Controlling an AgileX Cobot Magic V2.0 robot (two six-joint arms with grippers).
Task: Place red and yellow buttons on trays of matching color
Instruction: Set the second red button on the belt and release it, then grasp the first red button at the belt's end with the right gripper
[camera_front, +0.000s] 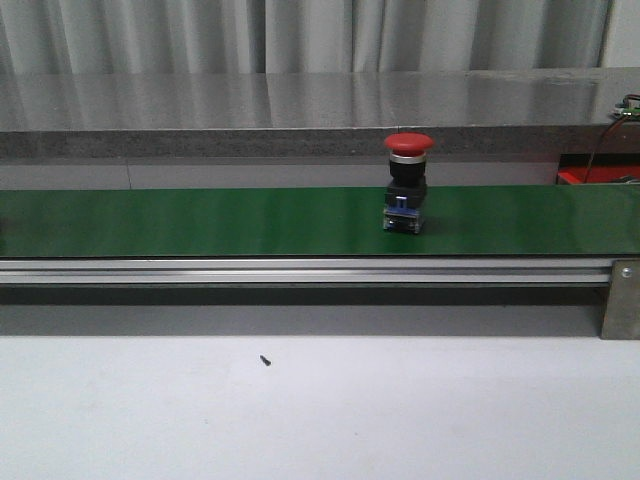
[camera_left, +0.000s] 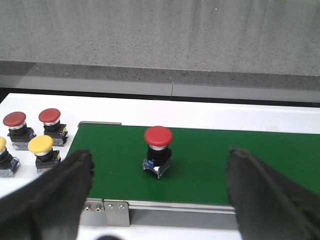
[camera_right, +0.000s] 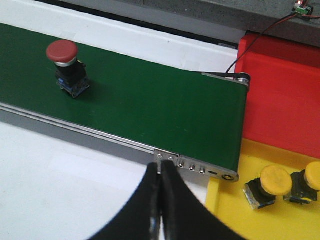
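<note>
A red button stands upright on the green conveyor belt; it also shows in the right wrist view, and another red button on the belt shows in the left wrist view. My left gripper is open, its fingers wide apart on the near side of the belt, clear of the button. My right gripper is shut with nothing in it, over the white table near the belt's end. A red tray and a yellow tray lie past that end. Two yellow buttons rest in the yellow tray.
Beside the belt's other end stand two red buttons and yellow buttons on the white table. An aluminium rail runs along the belt's front. A grey ledge lies behind. A small dark speck is on the table.
</note>
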